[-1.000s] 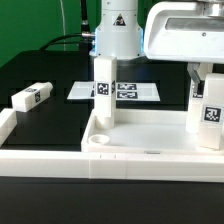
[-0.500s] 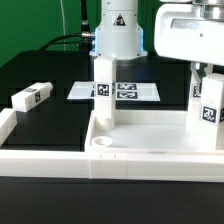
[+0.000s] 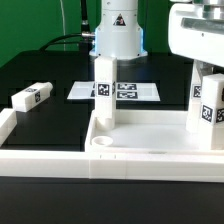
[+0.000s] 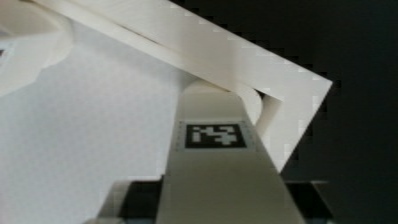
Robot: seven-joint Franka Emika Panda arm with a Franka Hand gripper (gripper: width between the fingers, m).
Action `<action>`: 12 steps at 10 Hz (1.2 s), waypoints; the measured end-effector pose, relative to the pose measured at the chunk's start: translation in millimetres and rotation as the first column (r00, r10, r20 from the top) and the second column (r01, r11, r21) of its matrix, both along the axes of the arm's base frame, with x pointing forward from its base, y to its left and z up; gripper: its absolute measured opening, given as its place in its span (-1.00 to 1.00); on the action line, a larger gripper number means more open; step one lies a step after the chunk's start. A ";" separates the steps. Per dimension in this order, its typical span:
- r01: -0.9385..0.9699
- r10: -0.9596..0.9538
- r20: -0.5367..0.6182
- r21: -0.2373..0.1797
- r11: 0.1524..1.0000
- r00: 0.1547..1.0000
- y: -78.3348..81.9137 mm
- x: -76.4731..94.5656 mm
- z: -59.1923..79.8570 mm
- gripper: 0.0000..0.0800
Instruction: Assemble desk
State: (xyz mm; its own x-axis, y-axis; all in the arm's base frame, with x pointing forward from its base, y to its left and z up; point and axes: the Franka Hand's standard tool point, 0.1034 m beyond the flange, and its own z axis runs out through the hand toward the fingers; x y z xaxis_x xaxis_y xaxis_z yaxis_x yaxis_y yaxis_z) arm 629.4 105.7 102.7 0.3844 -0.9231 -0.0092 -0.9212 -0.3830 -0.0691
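Twisting right leg (image 3: 207,115) in top's (image 3: 150,153) corner socket | tool (image 3: 207,68) pinching it, shifted right, tag face turned | leg upright, seating under way | spare leg (image 3: 30,98) on table (image 3: 60,75)

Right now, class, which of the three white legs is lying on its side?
The leg at the exterior view's left, lying flat on the black table. The middle leg and the right leg stand upright in the tabletop.
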 end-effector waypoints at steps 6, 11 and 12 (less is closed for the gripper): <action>-0.278 0.279 0.007 -0.019 0.960 0.960 0.4 -0.1 -0.1 0.59; -0.656 0.658 0.006 -0.055 0.752 0.753 1.9 0.1 -0.1 0.62; -0.751 0.753 0.003 -0.066 0.657 0.659 1.1 0.2 -0.3 0.62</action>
